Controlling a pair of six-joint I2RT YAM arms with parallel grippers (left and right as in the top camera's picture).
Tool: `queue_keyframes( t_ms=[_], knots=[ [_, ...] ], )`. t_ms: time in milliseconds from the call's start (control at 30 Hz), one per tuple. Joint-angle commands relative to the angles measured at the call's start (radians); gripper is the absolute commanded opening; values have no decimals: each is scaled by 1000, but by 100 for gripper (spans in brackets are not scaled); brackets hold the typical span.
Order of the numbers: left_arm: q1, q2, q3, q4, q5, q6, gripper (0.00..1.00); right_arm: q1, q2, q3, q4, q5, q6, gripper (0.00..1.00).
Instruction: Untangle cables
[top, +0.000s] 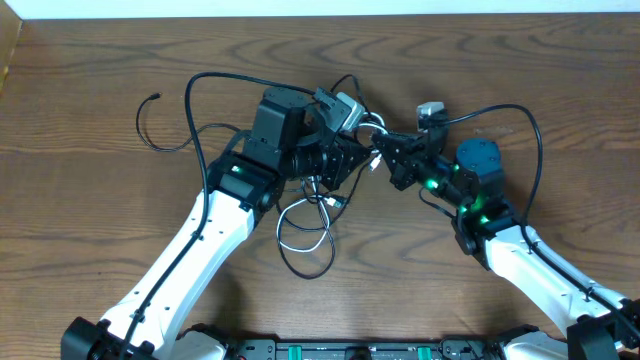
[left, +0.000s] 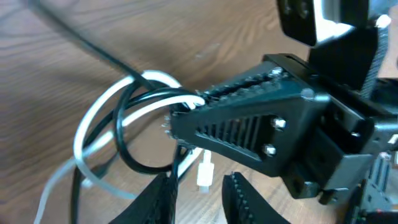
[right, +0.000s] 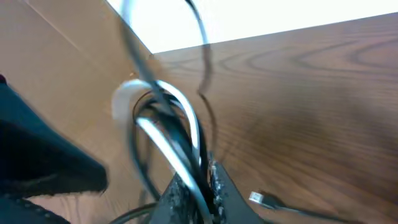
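Observation:
The cables are a knot of thin black and white cords at the table's middle. A white loop and black loops trail toward the front, and one black cord runs off to the left. My right gripper is shut on a bundle of white and black cables, pinched between its fingertips. In the left wrist view that same black ribbed right gripper clamps the cables. My left gripper stands open just in front of it, with a white plug beyond its gap and a black cord along its left finger.
A grey camera on a black cord sits on the right arm, and another camera sits on the left gripper. A small plug rests on the wood beside the right fingers. The table's far edge meets a white wall.

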Motion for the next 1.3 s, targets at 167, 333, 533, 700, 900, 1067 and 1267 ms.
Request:
queue_keyframes(
  t_ms=[167, 333, 533, 700, 900, 1067, 1267],
  knots=[
    [-1, 11, 2, 6, -143, -166, 53, 8, 2, -3, 6, 22, 16, 13],
    [-1, 12, 2, -9, -260, -253, 66, 8, 2, -3, 6, 29, 16, 6],
    [-1, 32, 2, -53, -327, -294, 71, 8, 2, -3, 15, 29, 16, 1],
    [-1, 72, 2, -52, -311, -372, 72, 8, 2, -3, 29, 25, 16, 1],
    [-1, 92, 2, -8, -218, -414, 73, 8, 2, -3, 48, 14, 16, 1],
    [-2, 94, 2, -3, -220, -487, 73, 13, 2, -3, 48, 10, 16, 1],
    [-20, 108, 2, -3, -220, -488, 72, 14, 2, -3, 56, 2, 16, 1]
  ],
)
